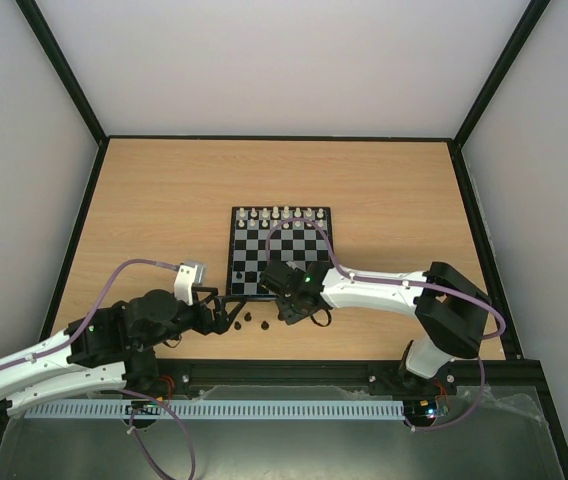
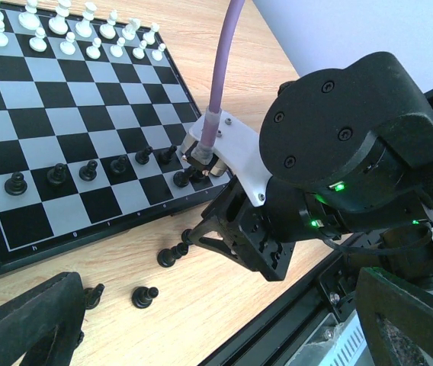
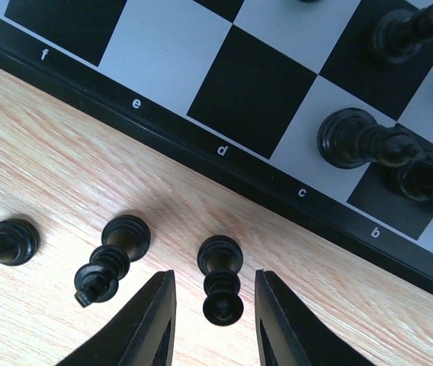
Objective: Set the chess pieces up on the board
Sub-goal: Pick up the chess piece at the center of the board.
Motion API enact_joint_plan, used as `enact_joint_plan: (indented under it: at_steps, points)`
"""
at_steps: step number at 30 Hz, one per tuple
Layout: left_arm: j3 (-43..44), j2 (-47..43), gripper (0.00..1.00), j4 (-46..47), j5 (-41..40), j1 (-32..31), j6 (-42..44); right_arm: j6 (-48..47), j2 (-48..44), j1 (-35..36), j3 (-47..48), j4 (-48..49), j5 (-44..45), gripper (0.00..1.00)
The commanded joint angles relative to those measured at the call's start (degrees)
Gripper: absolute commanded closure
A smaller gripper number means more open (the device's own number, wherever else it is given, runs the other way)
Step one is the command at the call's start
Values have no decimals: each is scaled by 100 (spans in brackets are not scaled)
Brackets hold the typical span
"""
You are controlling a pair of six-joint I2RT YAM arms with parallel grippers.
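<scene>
**Desk:** What's in the right wrist view?

**Photographer:** The right end effector [image 3: 213, 316], fingers spread. A dark piece [image 3: 220, 267] stands upright between them on the wooden surface [image 3: 64, 152]. There is a gap on both sides, so nothing is pinched yet. The board [image 3: 224, 149] lies just beyond the fingertips, lettered border nearest.

**Desk:** Anything crowding it?

**Photographer:** A second dark piece [image 3: 117, 248] stands just outside one finger, and a third [image 3: 7, 242] farther off that way. More dark pieces [image 3: 350, 137] stand on squares ahead and to the other side.

**Desk:** So how is this pick done well?

**Photographer:** In my judgement, stay centred so both pads meet the stem together. If one pad lands first, a piece this small will likely tip. Grip below the head and lift straight up before crossing the border. Keep the outer finger from brushing the neighbour.

**Desk:** And the left arm?

**Photographer:** The left end effector [image 1: 222, 316] hangs spread and holding nothing, near the right one and the loose pieces. It should probably hold off until the lift is clear.
</scene>
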Motion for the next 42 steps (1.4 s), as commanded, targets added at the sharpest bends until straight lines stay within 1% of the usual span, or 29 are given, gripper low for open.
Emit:
enact_joint_plan:
  at_steps: [1,11,19,23,24,30,42]
  points:
    - [36,-23,1,28,23,-36,53,-28,87,-48,-64,-37,32,71]
    - [36,-32,1,27,31,-41,62,-88,147,-134,-70,-38,-3,80]
    - [36,-26,0,37,40,-40,77,-81,168,-137,-74,-142,-12,81]
    - [33,-27,0,45,48,-36,79,-99,178,-132,-63,-162,-13,95]
    - [25,-31,0,45,48,-39,79,-98,178,-136,-59,-162,-13,96]
    - [26,-36,1,54,59,-44,87,-98,149,-132,43,-299,17,98]
    - [28,-32,1,72,84,-36,105,-123,72,-134,571,-755,121,99]
